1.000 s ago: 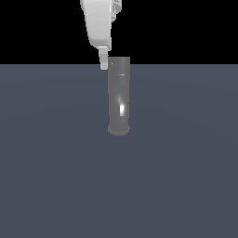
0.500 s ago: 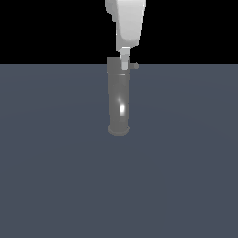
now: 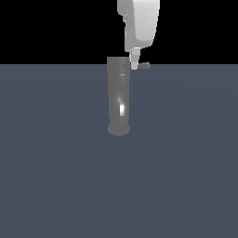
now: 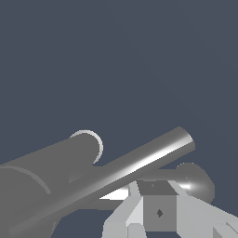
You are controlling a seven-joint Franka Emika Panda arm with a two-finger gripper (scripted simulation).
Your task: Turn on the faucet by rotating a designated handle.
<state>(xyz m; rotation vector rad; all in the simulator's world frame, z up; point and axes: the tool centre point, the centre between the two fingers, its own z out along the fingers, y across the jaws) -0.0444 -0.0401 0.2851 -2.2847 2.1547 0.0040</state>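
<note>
One faucet point(image 3: 118, 95) is all I've got to work with, a plain grey cylinder standing upright on the dark blue-grey worktop point(image 3: 56, 176), with a slightly wider round base and a bright glint low on its body. My hand point(image 3: 135, 62) hangs down from above and sits right beside the top of the cylinder, on the side where the handle point(image 3: 144, 65) pokes out. That handle is a thin grey rod sticking out sideways from near the top of the faucet, and my one visible fingertip point(image 3: 135, 60) sits right at it, between the cylinder and the rod's free end. Looks like touching, but I can't swear to it from the exterior view.

From the wrist view the handle point(image 4: 139, 162) runs as a long shiny bar just past my finger point(image 4: 158, 209), with the faucet body point(image 4: 51, 172) lying alongside it. Honestly can't tell whether my hand is spread or pinched together; only part of it shows in either view, and nothing looks clamped.
</note>
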